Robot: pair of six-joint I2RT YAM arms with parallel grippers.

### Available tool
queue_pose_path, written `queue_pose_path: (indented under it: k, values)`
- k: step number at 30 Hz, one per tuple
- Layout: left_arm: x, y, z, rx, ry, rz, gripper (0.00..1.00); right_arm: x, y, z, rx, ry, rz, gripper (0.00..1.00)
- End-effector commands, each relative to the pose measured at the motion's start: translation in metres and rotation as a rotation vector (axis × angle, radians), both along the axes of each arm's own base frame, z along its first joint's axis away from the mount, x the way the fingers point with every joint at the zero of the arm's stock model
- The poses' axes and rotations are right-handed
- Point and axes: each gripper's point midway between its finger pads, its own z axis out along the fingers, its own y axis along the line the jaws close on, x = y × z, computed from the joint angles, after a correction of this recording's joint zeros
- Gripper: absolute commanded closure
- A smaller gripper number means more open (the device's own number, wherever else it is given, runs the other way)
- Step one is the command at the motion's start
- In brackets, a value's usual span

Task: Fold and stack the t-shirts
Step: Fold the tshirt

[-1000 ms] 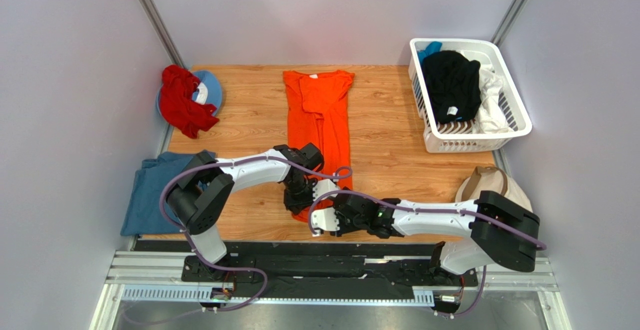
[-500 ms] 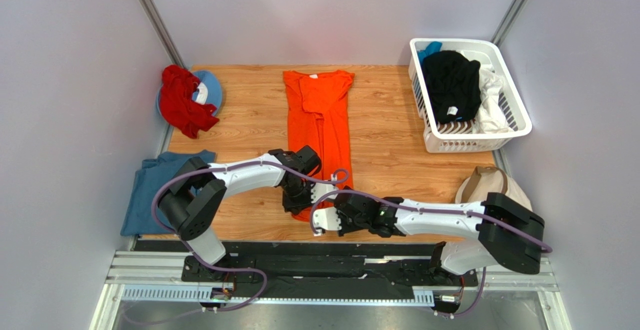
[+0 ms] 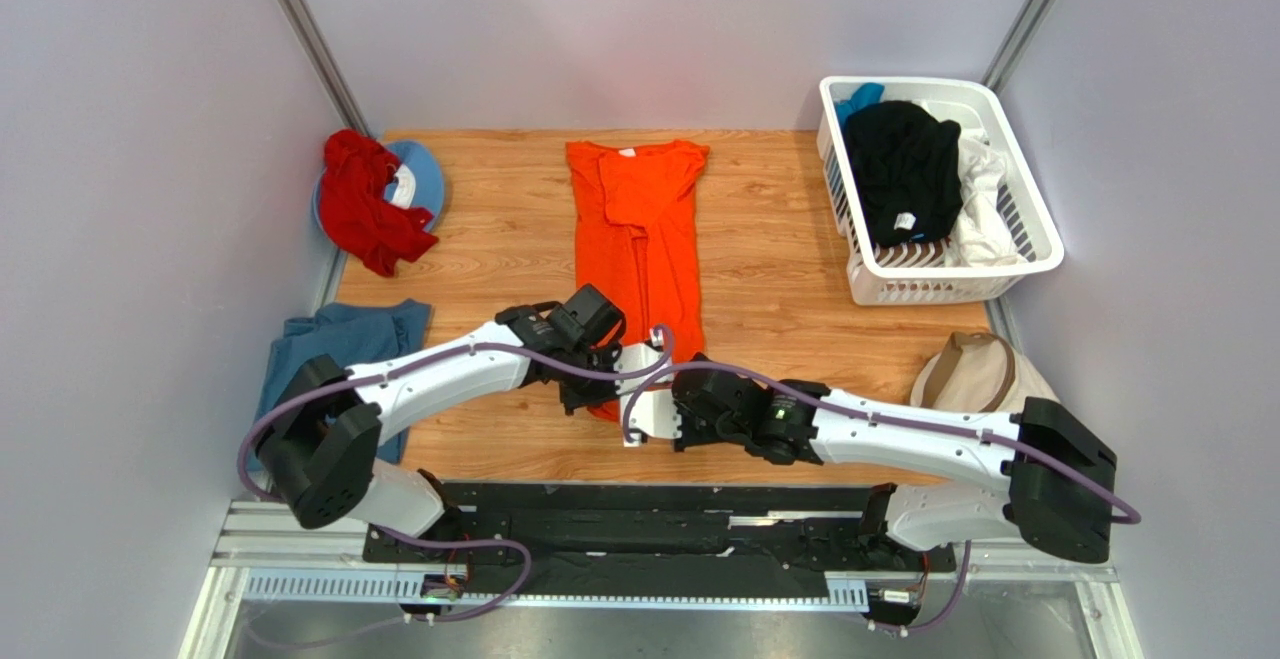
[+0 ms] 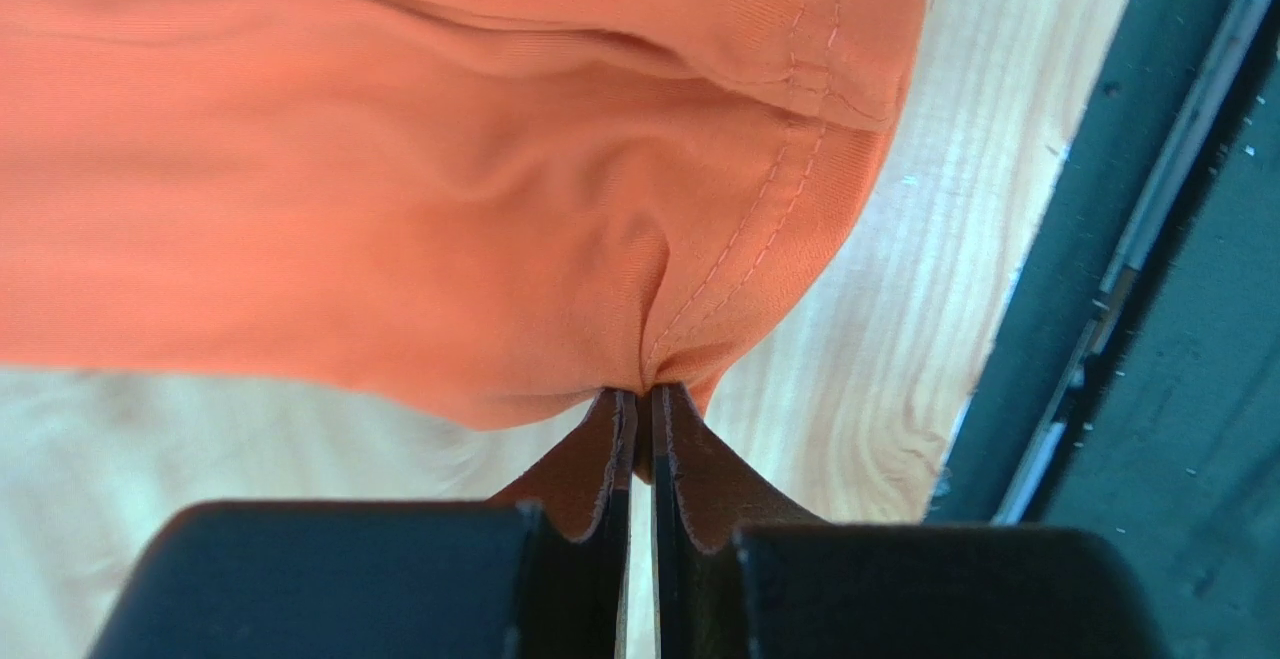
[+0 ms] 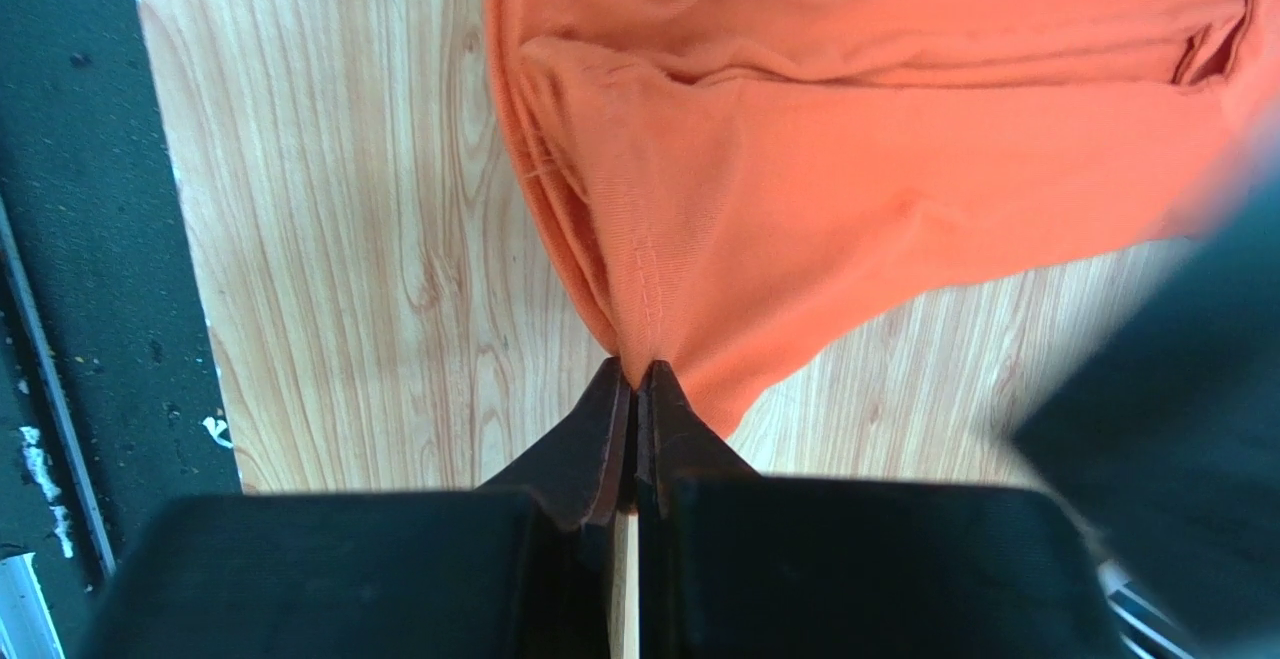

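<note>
- Left gripper: the jaws are clenched on a stitched hem corner of the orange t-shirt. Only a small pinch of cloth sits between the pads, so a brisk lift could probably pull the hem free.
- Right gripper: it is likewise clamped on the hem, at a seam. The bite looks equally shallow, and a slip on one side alone would leave the fold skewed.
- Both grippers: they lie close together at the near hem, with their cables crossing above them in the top view. If they travel toward the collar at unequal pace, the cloth between them may bunch or twist. The wrists may also knock each other.
- Orange t-shirt: it lies lengthwise mid-table as a narrow strip, sides folded inward and collar at the far end. Dragging the hem instead of lifting it could slide the whole strip and open those side folds.
- Table: the held hem is near the front edge, beside the black rail. Cloth let go early could hang over that edge.
- Blue t-shirt: it lies at the left margin, with the left arm's elbow just beside it. A wide elbow swing could snag and disturb it.
- Basket: it stands far right and holds a black shirt and a white shirt. It is well apart and judged out of harm's way.
</note>
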Motion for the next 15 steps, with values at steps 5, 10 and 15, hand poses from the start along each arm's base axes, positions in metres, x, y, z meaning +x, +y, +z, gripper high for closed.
queue_pose_path:
  k: [5,10,15]
  values:
    - [0.039,-0.005,0.055,-0.122,-0.256,0.061,1.00,0.023,0.007,0.022,0.038,-0.055,-0.084,1.00]
    - [0.053,0.003,0.064,-0.126,-0.306,0.079,1.00,0.041,0.009,0.027,0.028,-0.075,-0.111,1.00]
    - [0.069,0.010,0.061,-0.104,-0.340,0.095,1.00,0.070,0.010,0.039,0.029,-0.098,-0.144,1.00]
